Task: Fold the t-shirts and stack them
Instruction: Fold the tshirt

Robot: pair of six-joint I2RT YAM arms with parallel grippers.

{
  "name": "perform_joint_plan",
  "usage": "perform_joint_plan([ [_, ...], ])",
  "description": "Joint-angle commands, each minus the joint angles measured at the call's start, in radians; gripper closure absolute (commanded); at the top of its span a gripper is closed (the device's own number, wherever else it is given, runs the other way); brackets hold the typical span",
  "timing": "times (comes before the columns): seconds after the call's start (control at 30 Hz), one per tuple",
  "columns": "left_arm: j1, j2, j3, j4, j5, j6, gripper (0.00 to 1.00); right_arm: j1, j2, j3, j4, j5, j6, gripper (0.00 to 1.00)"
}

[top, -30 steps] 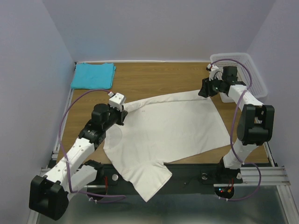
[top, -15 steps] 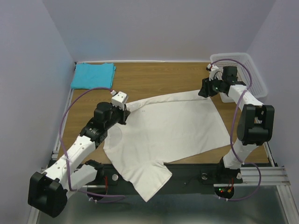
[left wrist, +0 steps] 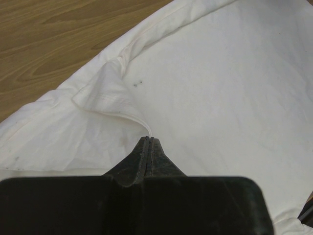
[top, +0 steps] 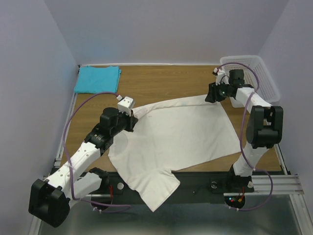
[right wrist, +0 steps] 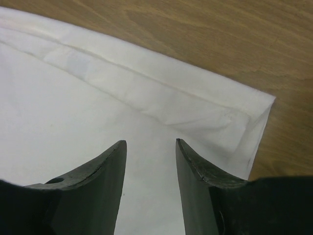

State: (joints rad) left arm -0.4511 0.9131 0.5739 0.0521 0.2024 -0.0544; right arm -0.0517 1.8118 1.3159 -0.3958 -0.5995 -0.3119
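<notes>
The cream-white t-shirt (top: 181,132) lies spread across the middle of the table, with one sleeve hanging over the near edge. My left gripper (top: 131,117) is at the shirt's left shoulder. It is shut on a thin fold of the cloth, which shows between the tips in the left wrist view (left wrist: 149,139). My right gripper (top: 210,95) hovers over the shirt's far right corner. In the right wrist view its fingers (right wrist: 149,143) stand open above the hem (right wrist: 146,88), with nothing between them. The turquoise t-shirt (top: 98,79) lies folded at the far left corner.
A white mesh basket (top: 268,73) stands at the far right corner, just behind the right arm. Bare wood table (top: 161,83) shows between the two shirts. Walls close in on the left, back and right.
My left gripper has moved a little to the right, taking the shirt's shoulder with it. The right gripper has shifted slightly left over the shirt's corner.
</notes>
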Motion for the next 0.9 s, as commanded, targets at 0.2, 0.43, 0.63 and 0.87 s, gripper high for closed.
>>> perform_joint_plan([
  [0.2,-0.005,-0.010,0.040,0.023,-0.004,-0.021,1.00,0.015,0.113,0.167,0.005,0.282,0.051,0.50],
  [0.43,-0.006,-0.017,0.037,0.025,-0.003,-0.022,1.00,0.015,0.176,0.194,0.003,0.346,0.048,0.51],
  [0.63,-0.006,-0.016,0.032,0.029,0.000,-0.021,1.00,0.015,0.211,0.218,0.003,0.366,0.051,0.53],
  [0.87,-0.005,-0.017,0.026,0.035,-0.001,-0.021,1.00,0.015,0.230,0.247,0.005,0.348,0.069,0.60],
])
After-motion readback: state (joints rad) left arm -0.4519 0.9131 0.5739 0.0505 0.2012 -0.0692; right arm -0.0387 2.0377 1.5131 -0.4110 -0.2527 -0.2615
